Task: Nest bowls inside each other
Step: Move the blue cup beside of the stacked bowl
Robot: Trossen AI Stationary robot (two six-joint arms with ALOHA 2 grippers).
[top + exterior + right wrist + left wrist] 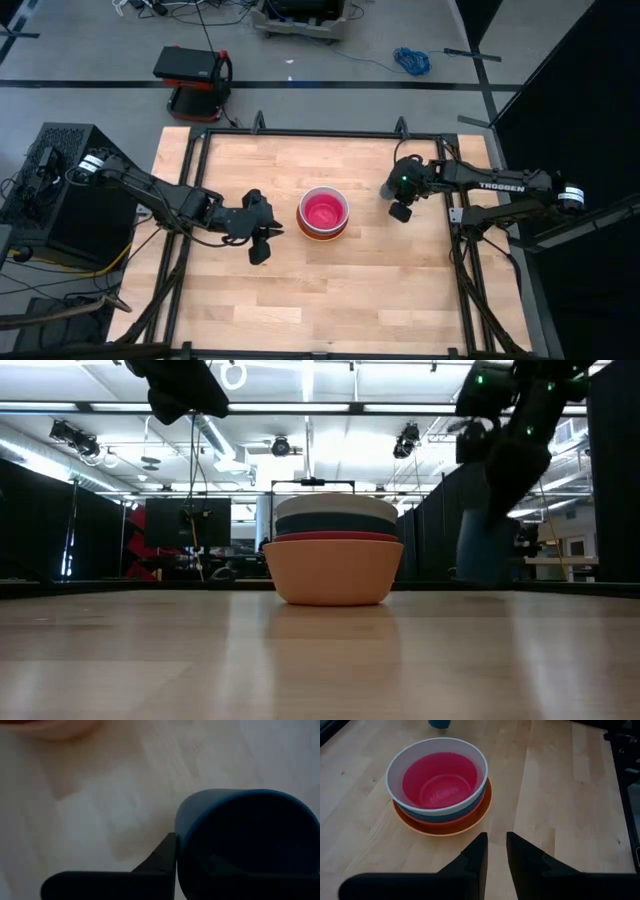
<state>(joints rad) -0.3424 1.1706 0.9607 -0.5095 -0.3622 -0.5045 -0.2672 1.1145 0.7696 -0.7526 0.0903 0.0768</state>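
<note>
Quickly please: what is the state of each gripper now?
Left gripper: nearly closed, holding nothing, beside the stacked bowls.
Right gripper: shut on the dark blue cup.

5 nested bowls [324, 212], small dark-blue bowl [247, 842] apart

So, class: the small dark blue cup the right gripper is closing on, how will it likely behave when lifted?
The blue cup looks like smooth plastic, so it may slip in the right gripper. It seems small and thin-walled, so probably light. It stands taller than wide in the low view, so a knock could tip it, and then it might roll.
</note>
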